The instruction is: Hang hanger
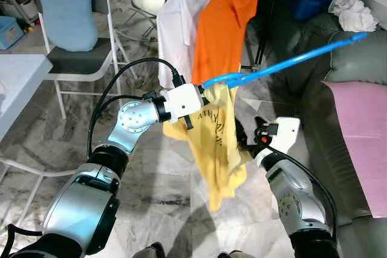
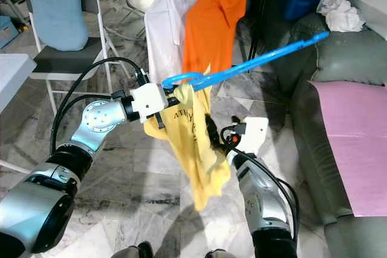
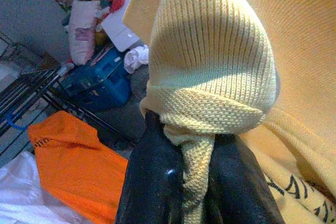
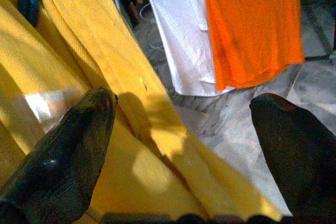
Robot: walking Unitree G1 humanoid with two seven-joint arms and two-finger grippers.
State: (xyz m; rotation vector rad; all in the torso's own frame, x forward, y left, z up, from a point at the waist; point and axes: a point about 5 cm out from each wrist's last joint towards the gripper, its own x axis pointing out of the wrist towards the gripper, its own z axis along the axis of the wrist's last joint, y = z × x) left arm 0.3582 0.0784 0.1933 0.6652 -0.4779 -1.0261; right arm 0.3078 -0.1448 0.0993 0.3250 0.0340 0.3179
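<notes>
While the shirt is only half on:
Left gripper (image 3: 197, 182): fingers pinching the yellow shirt's (image 1: 221, 149) ribbed collar
Right gripper (image 4: 181, 145): fingers spread, beside the cloth
Blue hanger (image 1: 284, 63): midair, one arm in the collar
Risk: shirt sliding off, hanger dropping

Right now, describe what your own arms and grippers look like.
Both arms are silver metal with rounded, dimpled joint housings and black bands between segments. The left arm ends in a white boxy wrist block, with a black cable looping over it. The right arm carries a similar white wrist block with a small orange-red mark and its own black cable. The left gripper and right gripper each have two black, slightly glossy fingers.
</notes>
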